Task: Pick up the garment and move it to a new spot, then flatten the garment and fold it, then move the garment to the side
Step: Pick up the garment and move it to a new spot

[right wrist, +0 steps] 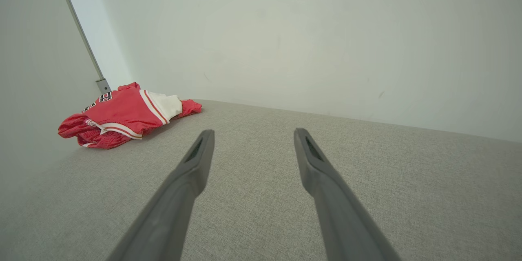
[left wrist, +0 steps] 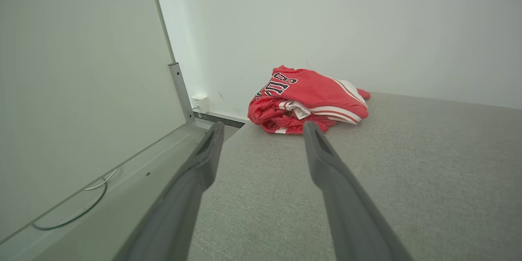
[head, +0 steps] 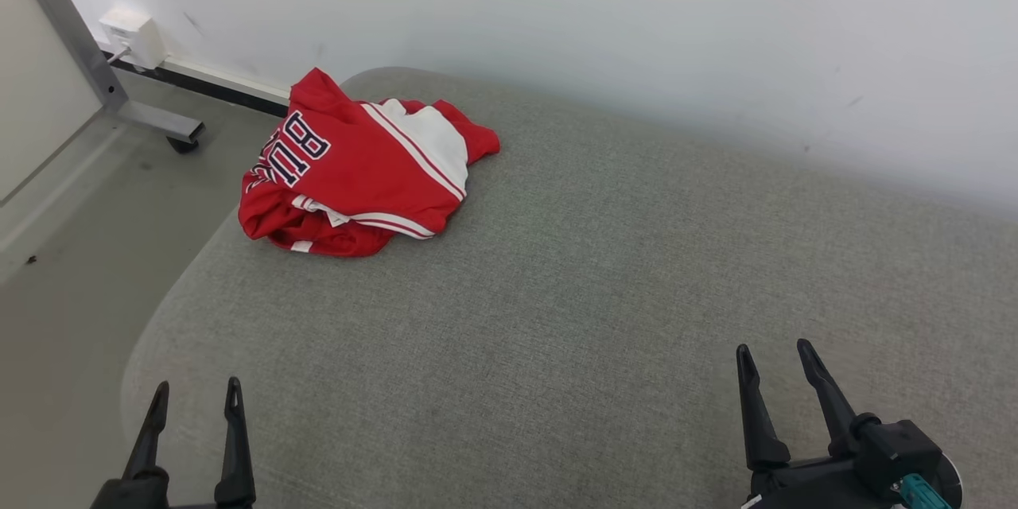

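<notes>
The garment [head: 362,167] is a red jersey with white stripes and dark lettering, lying in a crumpled heap at the far left corner of the grey fabric surface [head: 596,294]. It also lies ahead in the left wrist view, garment [left wrist: 310,98], and far to the left in the right wrist view, garment [right wrist: 126,120]. My left gripper [head: 197,394] stands open at the near left edge, well short of the heap. My right gripper [head: 775,354] is open at the near right, far from it. Nothing sits between either pair of fingers.
A white wall [head: 636,16] runs along the far side of the grey surface. To the left, beyond its rounded edge, are the floor [head: 71,254], a wheeled metal frame leg [head: 151,119] holding a white panel, a wall socket [head: 131,36] and a cable [left wrist: 81,208].
</notes>
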`<state>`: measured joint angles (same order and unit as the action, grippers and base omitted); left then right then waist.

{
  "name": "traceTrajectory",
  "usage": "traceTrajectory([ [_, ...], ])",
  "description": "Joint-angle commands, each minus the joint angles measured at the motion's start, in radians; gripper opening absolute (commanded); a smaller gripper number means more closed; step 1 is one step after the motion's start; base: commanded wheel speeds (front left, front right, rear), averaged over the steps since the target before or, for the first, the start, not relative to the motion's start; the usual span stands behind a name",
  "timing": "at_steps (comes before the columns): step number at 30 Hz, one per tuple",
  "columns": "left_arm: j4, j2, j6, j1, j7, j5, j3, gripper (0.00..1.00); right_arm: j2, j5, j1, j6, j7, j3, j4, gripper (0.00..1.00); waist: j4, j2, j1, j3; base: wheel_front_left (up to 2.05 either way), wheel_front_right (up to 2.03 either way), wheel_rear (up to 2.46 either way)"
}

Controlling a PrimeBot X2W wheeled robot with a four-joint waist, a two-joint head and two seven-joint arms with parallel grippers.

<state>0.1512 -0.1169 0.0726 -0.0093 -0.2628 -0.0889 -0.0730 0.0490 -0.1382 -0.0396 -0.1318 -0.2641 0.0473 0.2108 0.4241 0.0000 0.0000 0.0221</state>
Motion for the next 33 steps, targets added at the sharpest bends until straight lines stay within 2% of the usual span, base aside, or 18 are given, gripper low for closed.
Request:
traceTrajectory([
  [1,-0.004,0.004,-0.004,0.012,-0.003,0.009,-0.007,1.0,0.002,-0.006,0.001,0.002,-0.001,0.004,0.002,1.0,0.005,0.0,0.0,0.001,0.0,0.0,0.0],
  [11,-0.007,0.011,-0.008,-0.011,-0.003,0.002,-0.02,1.0,0.002,-0.008,-0.009,0.002,-0.001,0.008,-0.004,1.0,-0.016,0.0,0.0,0.025,0.0,0.0,0.0],
  [16,-0.011,0.002,0.002,-0.059,-0.003,-0.011,-0.032,1.0,0.002,0.014,-0.03,0.002,-0.001,0.005,-0.008,1.0,-0.063,0.0,0.0,0.062,0.0,0.0,0.0],
  [21,0.01,-0.014,0.02,-0.189,-0.003,-0.054,-0.051,1.0,0.009,0.055,-0.067,0.002,-0.001,-0.021,-0.027,1.0,-0.127,0.0,0.0,0.143,0.0,0.0,0.0],
  [29,0.081,-0.105,0.04,-0.451,-0.003,-0.098,-0.086,1.0,0.031,0.093,-0.137,0.002,-0.001,-0.056,-0.08,1.0,-0.263,0.0,0.0,0.296,0.0,0.0,0.0],
  [31,0.097,-0.117,0.039,-0.48,-0.001,-0.105,-0.089,1.0,0.034,0.097,-0.143,0.002,-0.001,-0.063,-0.083,1.0,-0.279,0.0,0.0,0.311,0.0,0.0,0.0],
  [33,0.136,-0.16,0.043,-0.559,0.012,-0.124,-0.106,1.0,0.037,0.104,-0.158,0.002,-0.001,-0.08,-0.099,1.0,-0.328,0.0,0.0,0.351,0.0,0.0,0.0],
])
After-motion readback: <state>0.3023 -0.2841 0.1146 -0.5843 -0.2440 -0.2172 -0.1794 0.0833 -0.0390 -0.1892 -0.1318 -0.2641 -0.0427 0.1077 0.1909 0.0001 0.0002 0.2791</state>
